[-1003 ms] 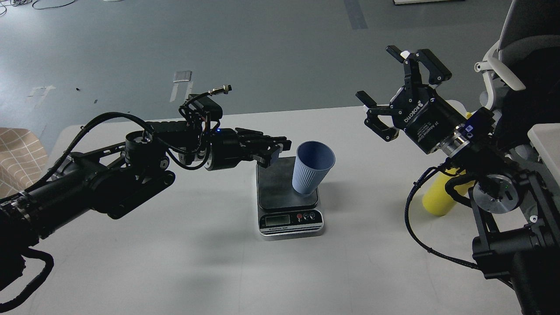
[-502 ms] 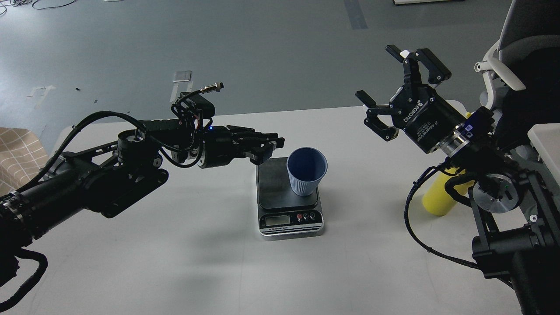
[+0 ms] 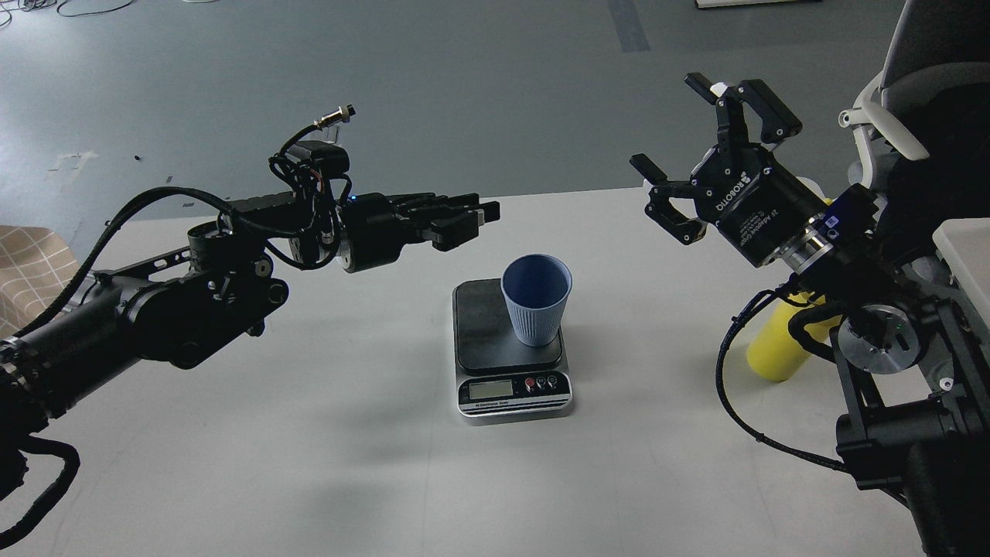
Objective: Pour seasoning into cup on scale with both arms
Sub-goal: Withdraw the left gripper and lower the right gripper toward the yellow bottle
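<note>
The dusty-blue ribbed cup point(image 3: 536, 303) stands upright on the right part of the scale's dark platform point(image 3: 483, 325); the display and buttons face me. My left gripper point(image 3: 478, 221) hovers above and to the left of the cup, apart from it, open and empty. My right gripper point(image 3: 667, 122) is raised high at the right, wide open and empty. The yellow seasoning bottle point(image 3: 773, 352) stands on the table behind my right arm. Only its lower body shows; the nozzle is hidden.
The white table point(image 3: 309, 433) ends just behind the scale, with grey floor beyond. A beige checked object point(image 3: 31, 267) sits at the left edge. A grey-white chair point(image 3: 897, 116) stands at the far right.
The cup went from tilted to upright on the scale. My left gripper let go of it and drew back up and to the left. My right gripper barely moved.
</note>
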Robot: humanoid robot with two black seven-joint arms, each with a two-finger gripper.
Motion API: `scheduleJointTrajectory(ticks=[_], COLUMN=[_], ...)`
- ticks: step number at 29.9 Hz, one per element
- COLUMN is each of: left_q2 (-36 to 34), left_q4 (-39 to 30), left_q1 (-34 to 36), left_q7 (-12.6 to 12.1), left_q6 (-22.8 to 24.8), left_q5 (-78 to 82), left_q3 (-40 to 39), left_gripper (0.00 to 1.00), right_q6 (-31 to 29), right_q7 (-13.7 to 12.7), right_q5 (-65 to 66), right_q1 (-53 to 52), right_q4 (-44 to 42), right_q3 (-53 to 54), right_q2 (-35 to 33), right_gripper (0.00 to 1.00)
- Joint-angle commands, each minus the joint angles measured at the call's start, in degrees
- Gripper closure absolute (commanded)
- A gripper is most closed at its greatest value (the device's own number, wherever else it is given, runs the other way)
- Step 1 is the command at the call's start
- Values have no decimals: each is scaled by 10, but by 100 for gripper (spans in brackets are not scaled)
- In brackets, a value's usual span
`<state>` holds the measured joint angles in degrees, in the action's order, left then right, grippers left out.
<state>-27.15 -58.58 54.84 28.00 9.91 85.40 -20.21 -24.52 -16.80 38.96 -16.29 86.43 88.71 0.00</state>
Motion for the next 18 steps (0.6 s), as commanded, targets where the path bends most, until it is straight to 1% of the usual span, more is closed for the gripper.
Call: scheduleJointTrajectory(ticks=[1,4,6,8,12,16,18], left_q2=[-19,-26,-28,-29,-36,-48,-60], left_q4=[4,6,22,39,93,97,97], left_q1=[2,4,3,1,2,0,-4], left_q7=[0,0,0,0,0,0,0], left_q6=[1,1,6,12,26,48,59], left_q5=[-105,-176,-295,-357,-517,-594,-617], left_q3=[-21,-29,-72,-82,-91,-91,-91], left_gripper=[2,2,2,2,2,2,2], right_q6=[2,3,-3,-10,-33,-35,-35], right_q7=[-1,-2,-9,-11,-40,-41,-43], right_q5=[-1,-6,-12,-32,-163,-239,-300], right_q1=[-2,-3,-2,-1,-1,0,6], right_q4=[12,24,51,59,71,72,73], right_q3=[4,10,28,41,78,96,125], right_q2=[0,0,0,0,0,0,-3], right_gripper=[0,0,0,0,0,0,0])
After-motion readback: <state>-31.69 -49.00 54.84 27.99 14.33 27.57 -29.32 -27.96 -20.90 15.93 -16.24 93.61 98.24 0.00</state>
